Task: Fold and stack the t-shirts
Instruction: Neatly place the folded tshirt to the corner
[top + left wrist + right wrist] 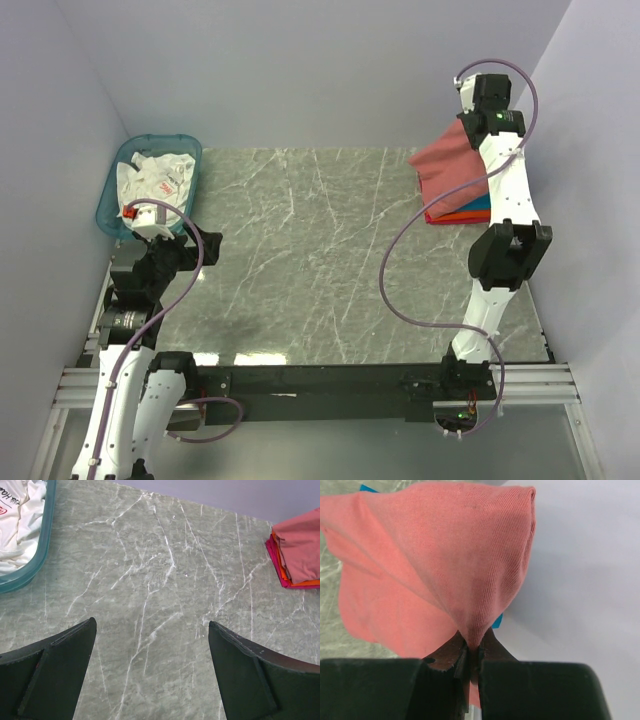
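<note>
Tabletop point(300, 260); red t-shirt point(445, 570) in right claw point(470, 662)

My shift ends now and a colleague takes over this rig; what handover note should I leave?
Left hand: open, empty, over the grey marble tabletop near the basket.
Right hand: shut on a pinch of the dusty-red cloth t-shirt, tented up over the stack.
Stack of folded shirts: teal and orange layers, far right corner.
Done: those shirts are folded and stacked.
Left: lay the red one flat, release. Crumpled white printed cloth lies in the translucent teal plastic basket, far left; probably next.
</note>
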Robot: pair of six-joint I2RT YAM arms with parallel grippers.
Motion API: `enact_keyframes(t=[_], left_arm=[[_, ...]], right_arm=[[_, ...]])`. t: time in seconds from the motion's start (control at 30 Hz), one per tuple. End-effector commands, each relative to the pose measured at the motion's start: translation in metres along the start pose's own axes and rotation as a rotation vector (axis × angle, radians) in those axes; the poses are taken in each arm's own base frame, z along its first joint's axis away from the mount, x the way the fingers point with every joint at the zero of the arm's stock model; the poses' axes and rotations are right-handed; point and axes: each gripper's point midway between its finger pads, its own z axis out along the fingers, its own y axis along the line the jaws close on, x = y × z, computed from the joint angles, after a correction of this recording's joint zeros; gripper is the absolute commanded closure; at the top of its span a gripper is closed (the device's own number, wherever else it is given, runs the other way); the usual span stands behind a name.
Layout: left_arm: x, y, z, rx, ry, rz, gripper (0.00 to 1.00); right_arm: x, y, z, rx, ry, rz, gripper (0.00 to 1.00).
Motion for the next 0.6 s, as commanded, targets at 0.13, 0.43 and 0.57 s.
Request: enact_keyframes(t=[0.13,0.43,0.57], left_arm=[[-0.004,-0.002,0.001,0.017,-0.013,0.02,0.0],[-0.003,-0.002,0.002,0.018,-0.009,0.019,0.01],[-0.002,-0.002,0.003,0.016,-0.005,0.02,0.0]], right_arm=[[-0.019,-0.05,0.005,0.162,-0.076,0.068,1.0],[0.011,-0.063,0.042,0.242,-0.001,0.079,1.0],[0.023,-0.066,0.056,0.264,0.024,0.084,1.0]])
